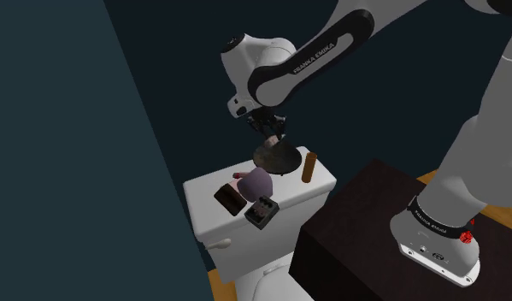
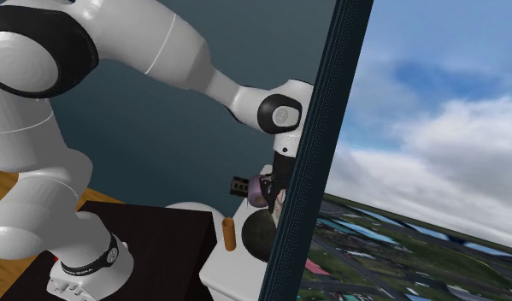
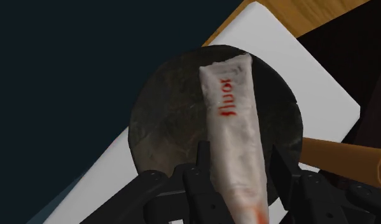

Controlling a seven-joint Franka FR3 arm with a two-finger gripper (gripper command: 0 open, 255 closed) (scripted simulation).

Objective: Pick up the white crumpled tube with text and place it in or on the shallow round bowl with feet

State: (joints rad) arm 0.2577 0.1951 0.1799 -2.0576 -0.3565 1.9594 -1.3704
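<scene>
The claw (image 3: 240, 162) pinches the white tube (image 3: 228, 102). Right under it, a dark bowl (image 3: 163, 121) sits on the white toilet tank (image 3: 310, 70). Behind it is a dark wall (image 3: 68, 63).

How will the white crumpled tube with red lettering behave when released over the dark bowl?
Held in the tool, the white crumpled tube juts out straight, so it is likely fairly stiff. Its flattened, wrinkled body probably won't roll far in the dark round bowl.
</scene>
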